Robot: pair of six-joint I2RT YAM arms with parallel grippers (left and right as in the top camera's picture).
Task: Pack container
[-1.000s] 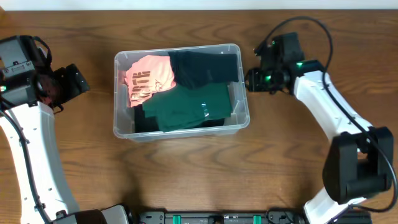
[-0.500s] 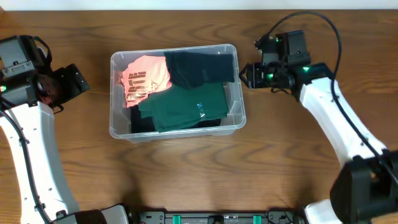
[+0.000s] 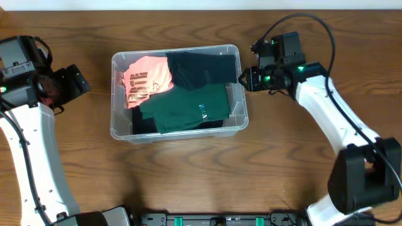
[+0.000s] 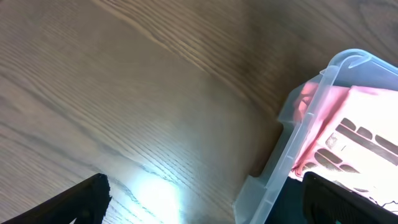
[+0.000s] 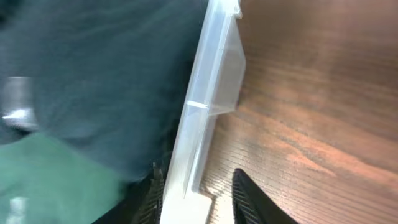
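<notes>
We've shoved the container [image 3: 179, 133] left across the worktop [image 3: 282, 163], now settled between the arms, and our right claw [image 5: 199, 190] is back, parted astride its right wall, unclamped; left claw [image 3: 80, 81] gapes empty, so packing looks done.

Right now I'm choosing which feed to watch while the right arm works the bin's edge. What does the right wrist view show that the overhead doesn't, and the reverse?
Only the right wrist view: the right end effector is open, and its fingertips appear to straddle the right rim of the bin, seen close up. Only the overhead view: the whole bin, the pink shirt in its left end, and the left arm standing apart from the bin. Both views: the green garment, the dark garment and the wooden table.
</notes>
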